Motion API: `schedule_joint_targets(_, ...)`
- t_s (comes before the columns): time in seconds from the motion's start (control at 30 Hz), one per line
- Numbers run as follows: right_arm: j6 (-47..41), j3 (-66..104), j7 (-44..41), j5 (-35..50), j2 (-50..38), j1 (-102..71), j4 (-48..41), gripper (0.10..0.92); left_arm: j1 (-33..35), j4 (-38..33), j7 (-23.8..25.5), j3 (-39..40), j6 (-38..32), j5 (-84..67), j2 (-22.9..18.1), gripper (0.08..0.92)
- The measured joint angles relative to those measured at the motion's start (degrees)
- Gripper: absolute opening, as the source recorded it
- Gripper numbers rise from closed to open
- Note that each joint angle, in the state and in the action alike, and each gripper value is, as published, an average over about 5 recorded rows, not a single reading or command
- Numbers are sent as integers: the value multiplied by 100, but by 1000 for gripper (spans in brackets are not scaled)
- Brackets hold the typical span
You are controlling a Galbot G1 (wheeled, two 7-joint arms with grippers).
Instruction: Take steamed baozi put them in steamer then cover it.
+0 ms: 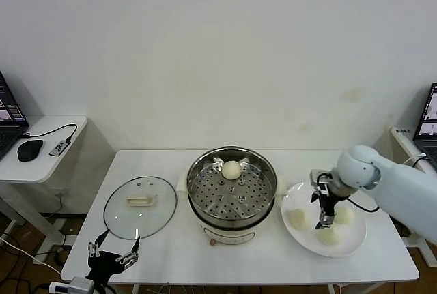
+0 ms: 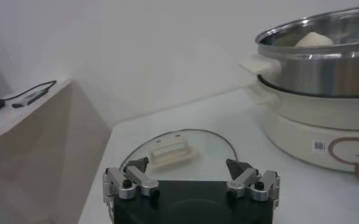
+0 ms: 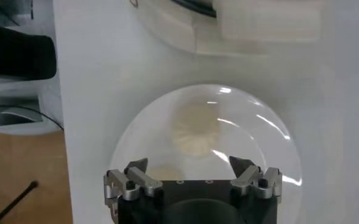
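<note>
Head view: right gripper [image 1: 326,213] hangs over the plate [image 1: 355,243], jaws wide and empty, among three baozi [image 1: 298,219]; a fourth bun [image 1: 231,169] already sits in the steamer [image 1: 232,183]. Best to centre on one bun, drop straight, close gently. Neighbouring buns crowd the jaws. Left gripper [image 1: 113,253] waits open by the cover [image 1: 140,206] on the bench [image 1: 164,253].

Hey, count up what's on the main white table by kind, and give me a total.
Baozi: 4, with 1 in the steamer and 3 on the plate
Steamer: 1
Glass lid: 1
White plate: 1
Total: 7
</note>
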Motion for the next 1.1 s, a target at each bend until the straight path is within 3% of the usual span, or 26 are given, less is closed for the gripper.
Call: schedule_joint_targets(1.1, 382, 221, 525, -279, 661, -557, -820, 823, -148, 296, 22, 0, -2, 76, -22, 823)
